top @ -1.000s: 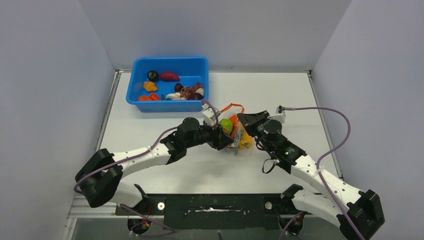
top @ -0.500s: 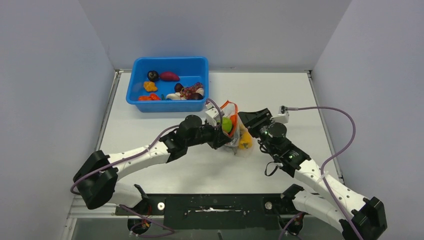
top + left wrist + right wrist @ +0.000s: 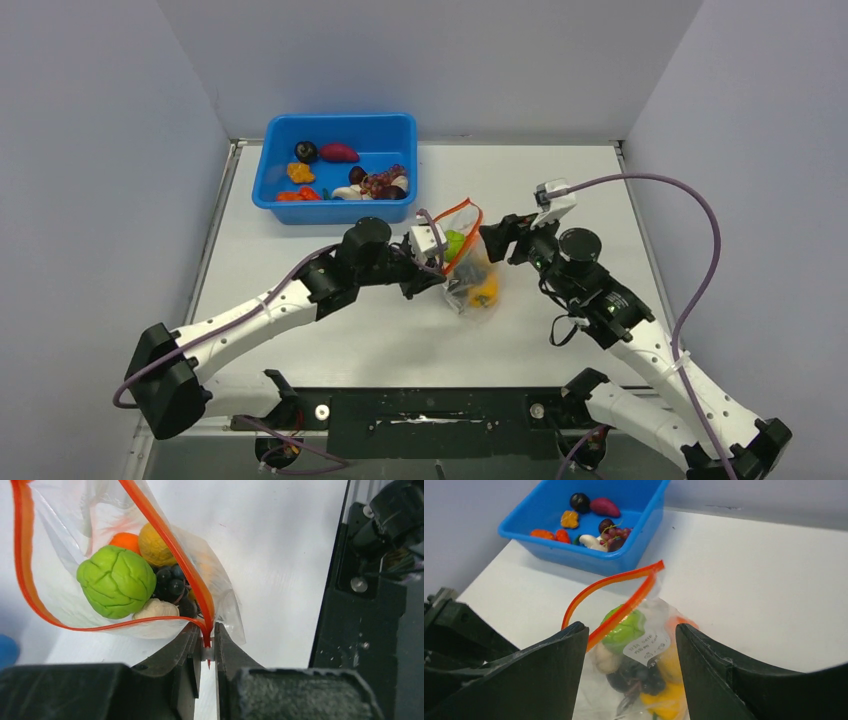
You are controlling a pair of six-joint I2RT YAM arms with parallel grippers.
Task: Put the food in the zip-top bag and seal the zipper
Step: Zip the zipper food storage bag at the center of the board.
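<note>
Blue bin (image 3: pixel 285 205): it is placed at the far left of the table (image 3: pixel 580 190); several food pieces (image 3: pixel 340 153) are seen inside it.
Left gripper (image 3: pixel 207 652): the jaws are pressed narrow on the near end of the zipper (image 3: pixel 624 607), and the bag corner is pinched between them.
Zipper: it is not sealed; the red-orange strip is spread in an open loop.
Zip-top bag (image 3: pixel 470 290): it is found in the middle of the table, between the two grippers, with its mouth turned to the far side.
Food in the bag: a green ball (image 3: pixel 116 581), a yellow ball (image 3: pixel 156 545), dark grapes (image 3: pixel 172 586) and a yellow pepper (image 3: pixel 664 705) are seen through the plastic.
Right gripper (image 3: pixel 630 627): the jaws are spread wide just right of the bag, and nothing is held.
</note>
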